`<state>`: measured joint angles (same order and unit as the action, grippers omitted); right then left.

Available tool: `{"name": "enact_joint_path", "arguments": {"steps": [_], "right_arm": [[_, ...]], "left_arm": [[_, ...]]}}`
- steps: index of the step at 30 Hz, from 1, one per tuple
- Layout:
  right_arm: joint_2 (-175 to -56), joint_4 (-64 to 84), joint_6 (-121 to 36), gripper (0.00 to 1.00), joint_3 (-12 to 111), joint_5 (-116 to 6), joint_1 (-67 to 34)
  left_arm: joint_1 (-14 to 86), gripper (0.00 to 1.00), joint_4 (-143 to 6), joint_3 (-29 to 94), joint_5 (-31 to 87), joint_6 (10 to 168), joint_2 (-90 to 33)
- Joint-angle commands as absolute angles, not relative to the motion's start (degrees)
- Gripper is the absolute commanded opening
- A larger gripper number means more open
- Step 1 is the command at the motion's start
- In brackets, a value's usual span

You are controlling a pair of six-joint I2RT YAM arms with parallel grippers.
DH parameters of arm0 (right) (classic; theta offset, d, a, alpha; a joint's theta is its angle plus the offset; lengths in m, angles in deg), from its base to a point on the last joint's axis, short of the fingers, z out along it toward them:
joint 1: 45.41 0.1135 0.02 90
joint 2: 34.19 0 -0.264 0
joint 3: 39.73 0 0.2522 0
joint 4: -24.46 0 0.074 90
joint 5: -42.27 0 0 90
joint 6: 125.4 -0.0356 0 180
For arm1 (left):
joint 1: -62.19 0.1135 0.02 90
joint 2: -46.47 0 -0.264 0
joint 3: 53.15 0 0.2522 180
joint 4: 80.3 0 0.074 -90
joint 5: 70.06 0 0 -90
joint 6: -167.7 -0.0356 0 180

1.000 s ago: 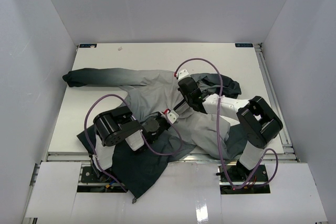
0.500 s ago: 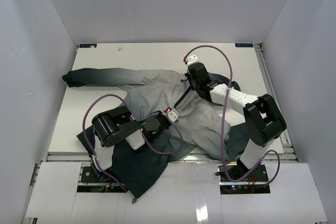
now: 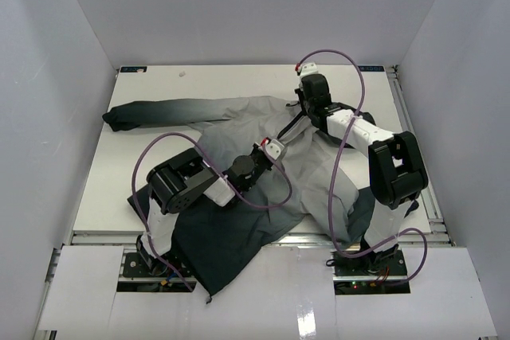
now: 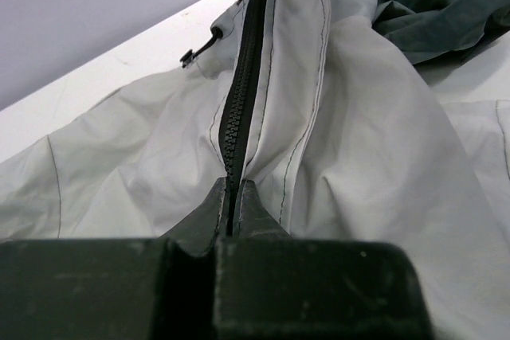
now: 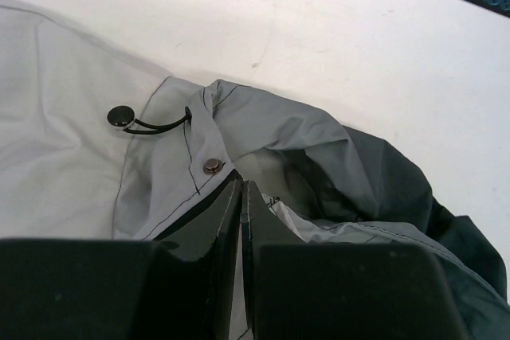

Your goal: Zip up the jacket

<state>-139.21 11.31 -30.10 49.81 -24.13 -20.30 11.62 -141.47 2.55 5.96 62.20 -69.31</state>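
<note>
The jacket (image 3: 231, 129) lies spread on the white table, light grey with a dark hem (image 3: 215, 244) hanging over the near edge. Its black zipper (image 3: 288, 130) runs between my two grippers, and its teeth (image 4: 241, 93) are meshed in the left wrist view. My left gripper (image 3: 269, 149) is shut on the lower zipper line (image 4: 232, 197). At the collar, my right gripper (image 3: 302, 113) is shut on the zipper's top end (image 5: 241, 189), beside a snap button (image 5: 212, 166) and a cord toggle (image 5: 120, 117). The dark hood (image 5: 398, 189) bunches just beyond it.
The left sleeve's dark cuff (image 3: 127, 113) reaches toward the left wall. White walls enclose the table (image 3: 159, 85) on three sides. Purple cables (image 3: 335, 57) loop above both arms. A metal rail (image 3: 414, 141) runs along the table's right edge.
My right gripper has slid from mid-chest toward the far right, up to the collar. The zipper has closed behind it. The jacket front was pulled taut and my left gripper shifted a little right.
</note>
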Motion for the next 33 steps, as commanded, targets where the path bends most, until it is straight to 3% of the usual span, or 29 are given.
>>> {"name": "enact_joint_path", "arguments": {"steps": [1,3,5,7,8,10,14,18,22,27,33], "right_arm": [[-141.16,14.53,-28.67,0.08,55.10,-17.45,-23.92],[-141.74,14.56,-29.07,0.08,55.30,-17.27,-24.25],[-142.59,14.54,-29.07,0.08,56.04,-17.76,-24.50],[-143.60,13.94,-29.01,0.08,57.75,-18.51,-24.58],[-144.34,12.88,-29.11,0.13,59.11,-18.98,-24.58],[-145.09,10.36,-29.58,0.38,61.67,-19.98,-24.48],[-142.94,5.68,-30.68,0.68,63.30,-21.21,-23.88],[-135.70,2.69,-33.27,0.90,59.70,-24.44,-23.32],[-127.23,-0.33,-39.50,0.90,53.94,-30.84,-22.33],[-114.03,-2.58,-47.07,0.90,43.76,-38.44,-20.45],[-98.25,-2.18,-52.88,0.90,28.19,-37.10,-16.21]], "left_arm": [[15.52,0.00,-130.78,9.56,13.30,66.64,-68.36],[16.13,0.03,-126.36,11.88,14.51,67.34,-68.16],[16.22,0.24,-122.27,13.53,14.99,67.61,-68.33],[16.22,0.37,-119.13,14.38,16.01,68.52,-68.43],[16.26,0.43,-117.31,14.87,16.20,68.94,-68.28],[16.22,0.61,-114.13,14.89,16.39,70.35,-67.45],[16.22,0.72,-110.17,12.82,14.83,72.46,-61.99],[16.25,0.77,-101.03,14.57,8.40,76.15,-53.82],[16.22,0.98,-87.52,17.58,7.11,82.73,-46.54],[16.12,0.98,-77.46,17.71,9.83,89.08,-38.73],[15.96,0.98,-78.86,5.31,18.46,94.77,-23.42]]}}
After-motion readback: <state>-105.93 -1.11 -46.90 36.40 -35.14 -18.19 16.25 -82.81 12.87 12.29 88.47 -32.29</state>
